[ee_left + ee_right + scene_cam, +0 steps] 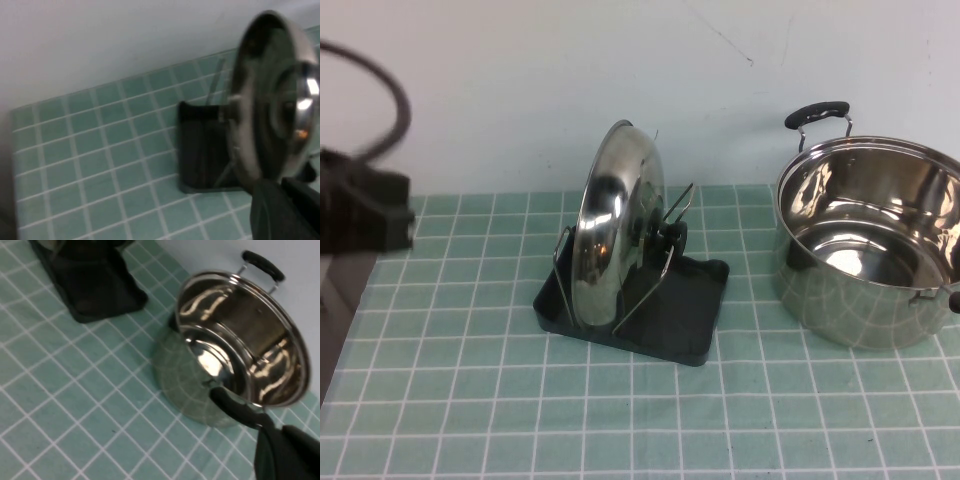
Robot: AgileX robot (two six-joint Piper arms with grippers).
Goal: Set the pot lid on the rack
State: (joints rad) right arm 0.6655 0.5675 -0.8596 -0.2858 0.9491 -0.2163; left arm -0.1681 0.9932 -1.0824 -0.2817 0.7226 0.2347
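Observation:
The pot lid (615, 225) stands on edge, tilted, between the wire dividers of the rack (690, 310), with its black knob (665, 238) facing right. My left gripper (280, 184) is shut and empty, off to the left of the rack (200, 150) and apart from the lid (272, 95). In the high view only a dark part of the left arm (360, 205) shows at the left edge. My right gripper (278, 432) is shut and empty, close to the near black handle (235, 410) of the pot. It is out of the high view.
A deep steel pot (865, 250) with black handles stands at the right of the table, open and empty; it also shows in the right wrist view (235, 340). A green checked cloth (520, 400) covers the table. A white wall stands behind.

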